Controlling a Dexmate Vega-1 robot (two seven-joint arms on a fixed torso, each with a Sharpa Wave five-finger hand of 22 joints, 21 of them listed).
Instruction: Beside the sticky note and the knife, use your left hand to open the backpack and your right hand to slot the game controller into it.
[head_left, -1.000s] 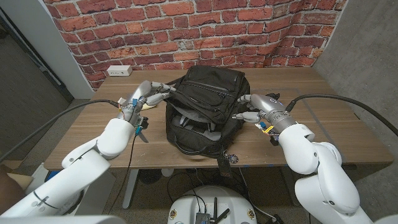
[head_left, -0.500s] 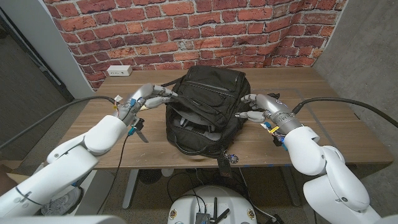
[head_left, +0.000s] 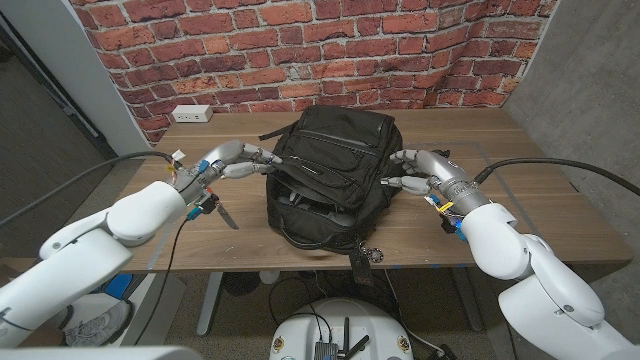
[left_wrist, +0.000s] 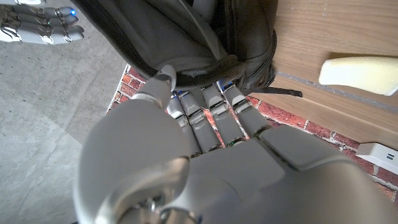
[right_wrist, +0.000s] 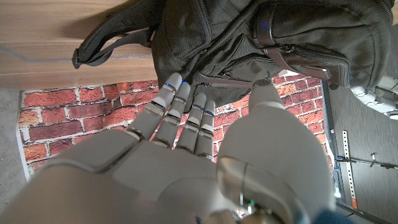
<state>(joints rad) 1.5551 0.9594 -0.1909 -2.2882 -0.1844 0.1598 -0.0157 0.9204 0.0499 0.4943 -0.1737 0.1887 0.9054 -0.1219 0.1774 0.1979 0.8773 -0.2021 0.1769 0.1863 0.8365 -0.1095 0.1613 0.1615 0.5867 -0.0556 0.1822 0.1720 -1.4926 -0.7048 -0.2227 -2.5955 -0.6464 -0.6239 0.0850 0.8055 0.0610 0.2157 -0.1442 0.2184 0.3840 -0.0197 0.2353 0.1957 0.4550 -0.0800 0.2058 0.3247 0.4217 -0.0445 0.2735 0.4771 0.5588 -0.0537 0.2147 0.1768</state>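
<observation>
Both hands (head_left: 238, 160) (head_left: 412, 172) flank the black backpack (head_left: 330, 170), fingertips at its sides

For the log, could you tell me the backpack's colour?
The backpack is black, clearest in the head view.

The head view looks down from above over both arms at the counter (head_left: 540, 205), with the brick wall (head_left: 300, 50) behind. The left wrist view sits close behind the left hand (left_wrist: 205, 155), turned upside down, facing the black backpack (left_wrist: 186, 37). The right wrist view looks likewise along the right hand (right_wrist: 186, 162). All three views share the backpack (head_left: 330, 175) (right_wrist: 267, 37), the counter and the wall.
</observation>
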